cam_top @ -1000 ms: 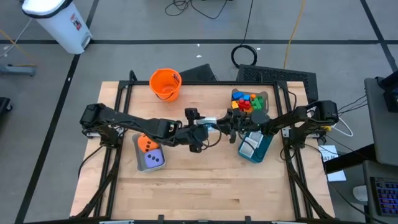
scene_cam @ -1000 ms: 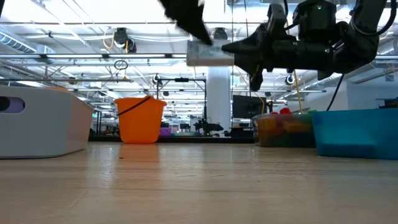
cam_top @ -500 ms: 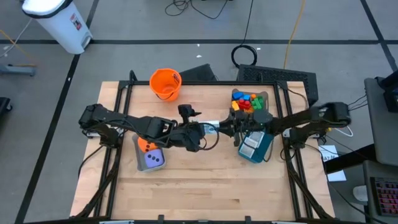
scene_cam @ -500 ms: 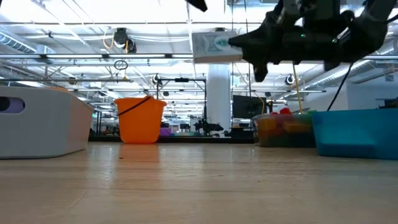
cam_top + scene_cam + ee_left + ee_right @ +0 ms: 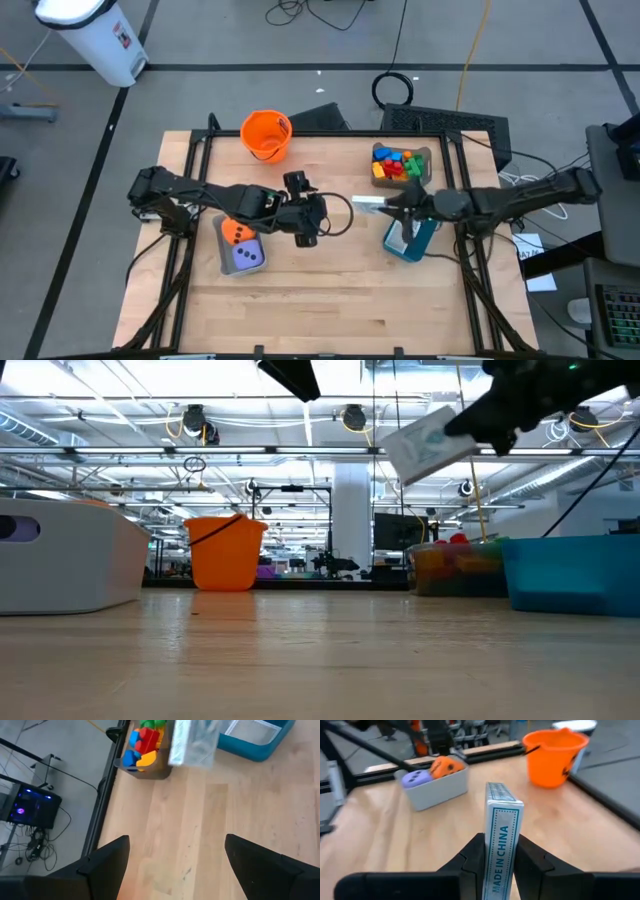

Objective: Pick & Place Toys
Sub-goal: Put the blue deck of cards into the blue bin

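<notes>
Right gripper carries a small card box above the table; left gripper stands spread and empty.

In the high view the right gripper, right of centre, is clamped on the white card box, its 2 fingers pressing the flat faces so the narrow edge faces the wrist camera; that edge reads "MADE IN CHINA". Held clear of the wood, just beside the teal bin, it looks bound for that bin, which already holds similar white cards. The left gripper, centre frame, has its jaws wide apart with nothing between them. The 2 dice, orange and purple, sit in the grey bin at lower left; coloured blocks fill a small container at upper right. The orange bucket stands at top, its dark marking unreadable.
</notes>
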### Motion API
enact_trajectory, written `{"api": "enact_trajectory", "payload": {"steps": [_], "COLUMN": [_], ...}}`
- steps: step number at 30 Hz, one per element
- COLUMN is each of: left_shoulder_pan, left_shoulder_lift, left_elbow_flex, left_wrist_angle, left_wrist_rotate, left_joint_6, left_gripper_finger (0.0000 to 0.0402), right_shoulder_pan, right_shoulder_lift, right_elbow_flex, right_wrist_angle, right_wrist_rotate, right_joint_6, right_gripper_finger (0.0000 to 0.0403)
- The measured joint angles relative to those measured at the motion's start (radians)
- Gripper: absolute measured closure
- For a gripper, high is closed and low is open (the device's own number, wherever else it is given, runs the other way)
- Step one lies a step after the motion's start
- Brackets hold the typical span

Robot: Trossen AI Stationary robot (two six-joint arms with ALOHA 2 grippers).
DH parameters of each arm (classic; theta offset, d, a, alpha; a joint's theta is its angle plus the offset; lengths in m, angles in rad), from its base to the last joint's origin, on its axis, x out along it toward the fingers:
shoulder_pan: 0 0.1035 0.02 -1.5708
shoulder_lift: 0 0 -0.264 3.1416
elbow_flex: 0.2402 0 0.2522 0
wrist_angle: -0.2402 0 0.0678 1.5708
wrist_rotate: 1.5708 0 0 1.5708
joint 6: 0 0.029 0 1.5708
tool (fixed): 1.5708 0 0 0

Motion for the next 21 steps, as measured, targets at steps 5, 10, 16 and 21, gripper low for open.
{"api": "enact_trajectory", "payload": {"steps": [5, 10, 16, 21], "left_shoulder_pan": [-0.001, 0.003, 0.020, 0.039], "left_shoulder_lift": [0.000, 0.000, 0.000, 0.000], "left_elbow_flex": [0.000, 0.000, 0.000, 0.000], "left_wrist_angle": [0.000, 0.000, 0.005, 0.010], "left_wrist_rotate": [0.003, 0.016, 0.077, 0.106], "left_joint_6": [-0.011, -0.016, -0.014, -0.026], "left_gripper_finger": [0.0071, 0.0078, 0.0077, 0.0079], "right_shoulder_pan": [0.077, 0.113, 0.117, 0.117], "right_shoulder_lift": [-0.097, -0.174, -0.234, -0.234], "right_elbow_flex": [0.001, 0.001, 0.083, 0.137], "right_wrist_angle": [-0.150, -0.279, -0.702, -0.932], "right_wrist_rotate": [0.068, 0.124, 0.022, -0.099], "right_joint_6": [0.057, 0.078, 0.291, 0.403], "right_gripper_finger": [0.0337, 0.0338, 0.0337, 0.0338]}}
